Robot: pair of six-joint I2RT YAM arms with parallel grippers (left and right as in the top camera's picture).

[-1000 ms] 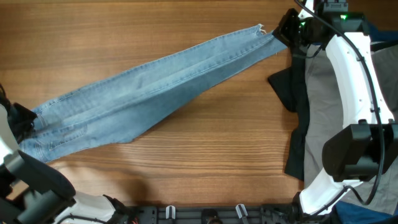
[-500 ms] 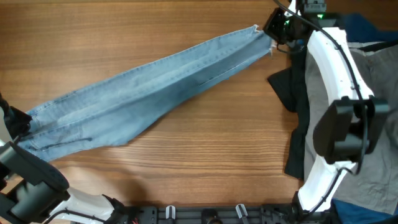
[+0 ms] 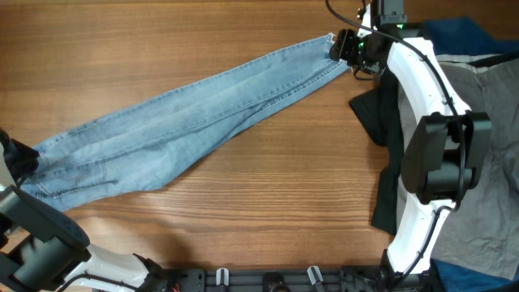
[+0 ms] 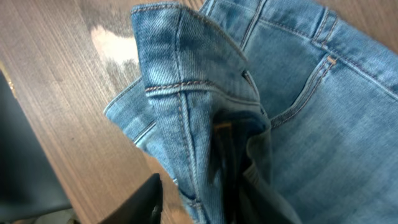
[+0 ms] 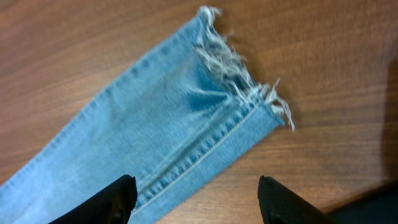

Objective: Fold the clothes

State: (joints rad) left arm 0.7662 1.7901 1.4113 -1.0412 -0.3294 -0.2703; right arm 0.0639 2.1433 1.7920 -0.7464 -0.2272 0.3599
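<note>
Light blue jeans [image 3: 186,113] lie stretched diagonally on the wooden table [image 3: 268,195], waist at the lower left, frayed hem [image 3: 331,42] at the upper right. My right gripper [image 3: 342,47] hovers over that hem. In the right wrist view its fingers [image 5: 115,199] stand wide apart above the frayed hem [image 5: 239,68], holding nothing. My left gripper [image 3: 18,158] is at the waist. In the left wrist view the bunched waistband [image 4: 186,99] lies between the parted jaws of the left gripper [image 4: 199,205]. One finger [image 4: 146,199] is clear of the denim and the other shows in front of it.
A pile of clothes fills the right side: a grey garment [image 3: 430,146], a black one [image 3: 377,109] at its left edge, and a dark blue one [image 3: 466,36] at the back. My right arm [image 3: 430,81] reaches over this pile.
Both grippers have opened. The right one let go of the hem and moved left over it. The left one loosened on the waistband. The jeans have slackened a little.
</note>
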